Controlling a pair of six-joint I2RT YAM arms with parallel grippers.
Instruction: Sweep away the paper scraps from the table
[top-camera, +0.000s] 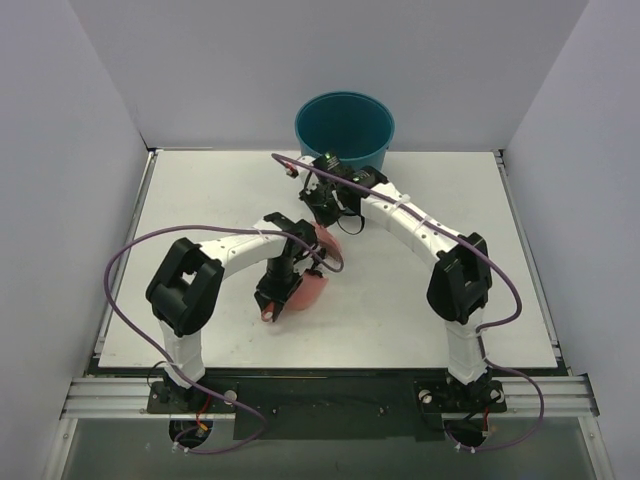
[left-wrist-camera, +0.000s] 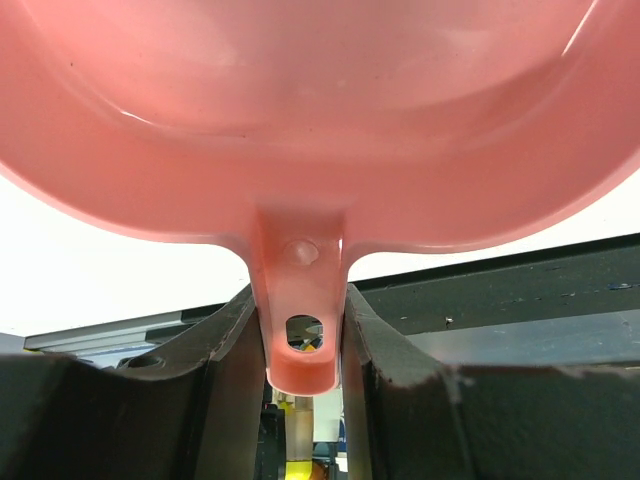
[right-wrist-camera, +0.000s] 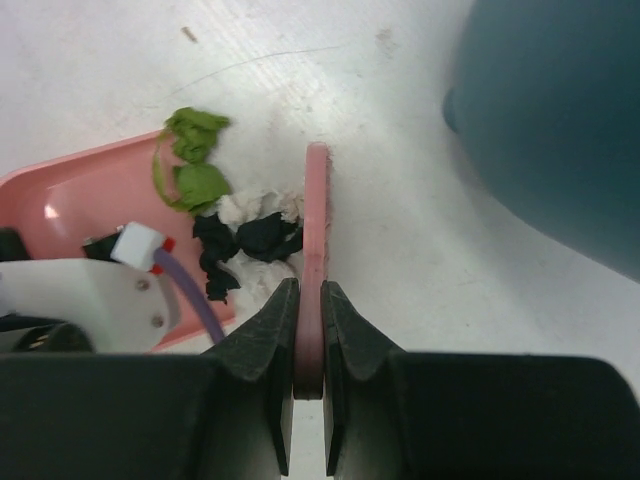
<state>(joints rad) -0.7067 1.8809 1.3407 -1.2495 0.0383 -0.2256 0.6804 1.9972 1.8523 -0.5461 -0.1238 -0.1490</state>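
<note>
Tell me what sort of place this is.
Probably a robotics test cell, not a home: a white table boxed in by plain grey walls, with two robot arms bolted to an aluminium rail.

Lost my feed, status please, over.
Left hand shut on pink plastic dustpan. Right hand shut on pink brush. Green, black, white paper scraps bunched between them. Nothing blocking.

1. Bucket (top-camera: 344, 125) at the far edge of the table (top-camera: 200, 200), middle.
2. Dustpan (top-camera: 308, 288) near table centre, in front of bucket, handle between the left gripper (left-wrist-camera: 305, 350) fingers.
3. Brush (right-wrist-camera: 315, 230) just behind dustpan, gripped by right gripper (right-wrist-camera: 308, 340).
4. Paper scraps (right-wrist-camera: 235, 225) heaped at dustpan lip, between dustpan and brush, touching brush.
5. Right wrist view: bucket right of brush, apart.
</note>
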